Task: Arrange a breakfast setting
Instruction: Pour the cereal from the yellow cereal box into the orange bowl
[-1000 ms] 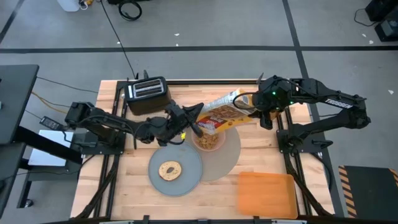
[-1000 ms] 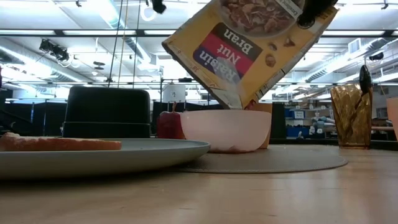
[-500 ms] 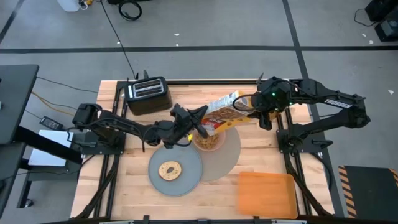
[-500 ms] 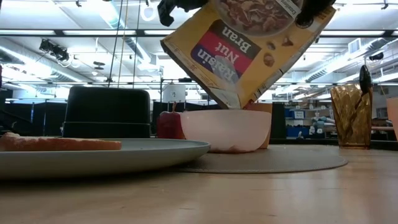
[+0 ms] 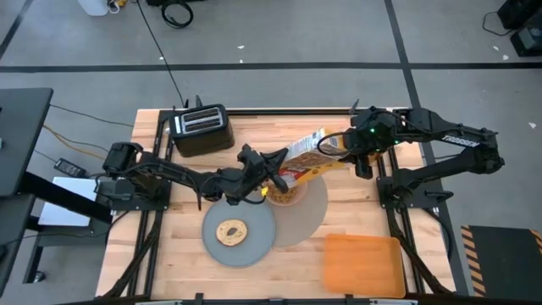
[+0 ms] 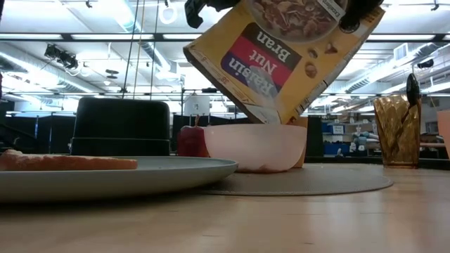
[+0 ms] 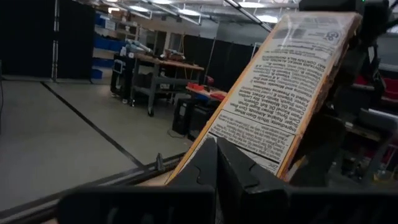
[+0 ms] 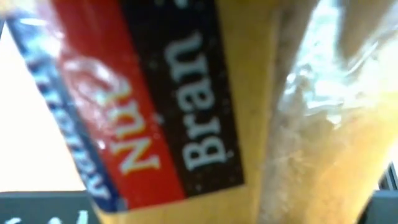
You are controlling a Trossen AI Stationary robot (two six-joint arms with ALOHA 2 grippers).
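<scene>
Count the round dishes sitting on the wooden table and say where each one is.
2. A grey round plate holding a bagel lies near the table's front; a translucent pink bowl sits on the large round taupe mat, under the tilted cereal box.

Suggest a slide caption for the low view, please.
Tilted cereal box held over the pink bowl, plate in front.

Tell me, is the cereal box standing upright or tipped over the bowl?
Tipped. The cereal box hangs slanted above the pink bowl, its lower corner pointing down into it, held by the right gripper.

Cereal box top cut off
</scene>
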